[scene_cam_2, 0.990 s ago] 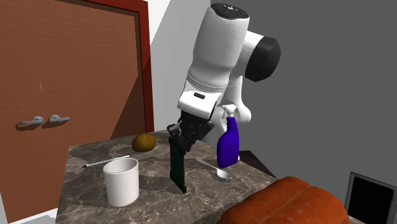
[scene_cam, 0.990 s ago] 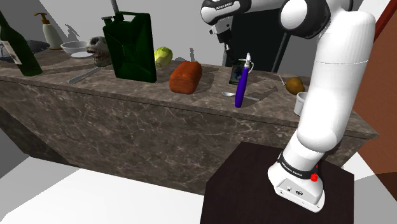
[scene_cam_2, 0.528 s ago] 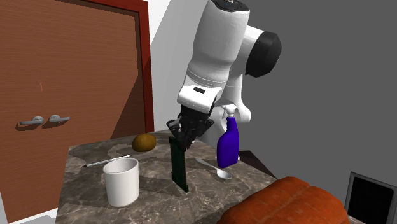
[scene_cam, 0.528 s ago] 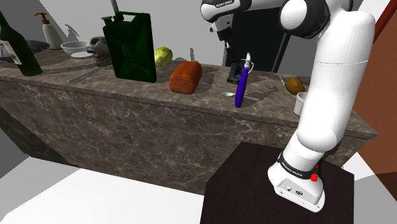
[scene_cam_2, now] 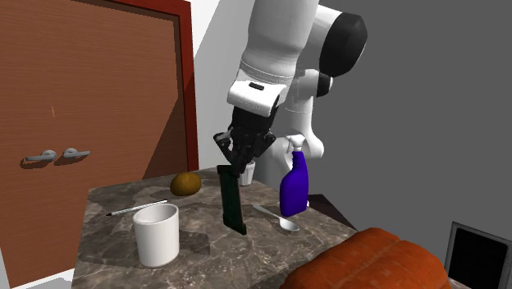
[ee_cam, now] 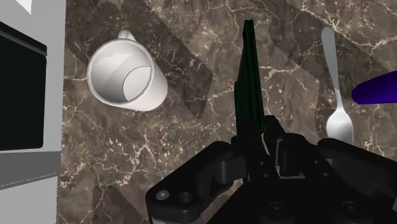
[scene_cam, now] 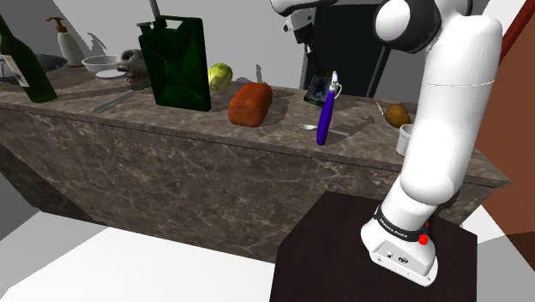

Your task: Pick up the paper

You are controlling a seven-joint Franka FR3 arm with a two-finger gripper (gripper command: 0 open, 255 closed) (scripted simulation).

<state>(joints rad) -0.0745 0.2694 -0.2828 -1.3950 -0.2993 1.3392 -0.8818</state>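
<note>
The paper (scene_cam_2: 231, 199) is a thin, dark green, flat sheet hanging edge-down, slightly tilted, just above the marble counter (scene_cam_2: 197, 246). My gripper (scene_cam_2: 238, 167) is shut on its top edge. In the wrist view the sheet (ee_cam: 249, 76) runs straight out from between my black fingers (ee_cam: 262, 137), seen edge-on over the counter. In the shoulder view the paper (scene_cam: 319, 87) hangs beside the top of the blue spray bottle (scene_cam: 325, 111).
A white mug (scene_cam_2: 157, 235) stands close to the paper, with a spoon (scene_cam_2: 279, 218) and the spray bottle (scene_cam_2: 294, 185) on its other side. A brown fruit (scene_cam_2: 186, 183) and pen (scene_cam_2: 135, 208) lie further back. A loaf (scene_cam: 250, 103) and green canister (scene_cam: 176, 62) stand along the counter.
My gripper has risen with the paper clasped in it. The sheet's lower edge has come up off the counter. Nothing else has moved.
</note>
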